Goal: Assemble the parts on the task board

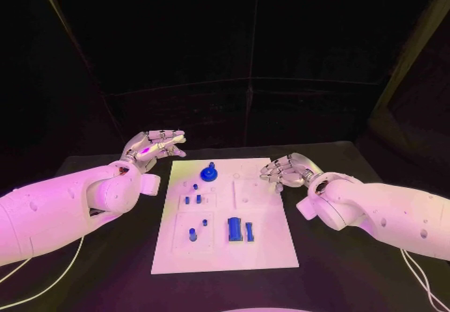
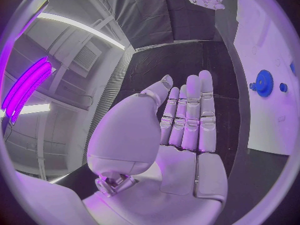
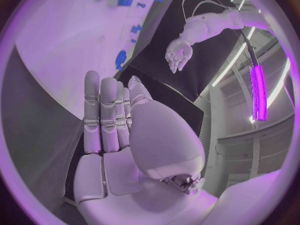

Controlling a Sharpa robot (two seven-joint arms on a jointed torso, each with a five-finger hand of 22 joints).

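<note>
The white task board (image 1: 267,250) lies in the middle of the black table. A blue gear (image 1: 210,173) stands near its far edge, and the left wrist view shows the same blue gear (image 2: 264,82). Small blue pegs (image 1: 196,199) sit left of centre. A blue block (image 1: 235,229) and a slimmer blue piece (image 1: 250,231) lie nearer me. My left hand (image 1: 156,147) hovers off the board's far left corner, fingers straight and together, holding nothing; the left hand (image 2: 187,117) shows flat. My right hand (image 1: 286,171) hangs at the board's far right edge, empty, fingers extended (image 3: 106,117).
Black table (image 1: 347,273) surrounds the board on all sides. A pale cable (image 1: 42,283) trails on the table at the near left, and another cable (image 1: 417,270) runs at the near right. Dark curtains close the back.
</note>
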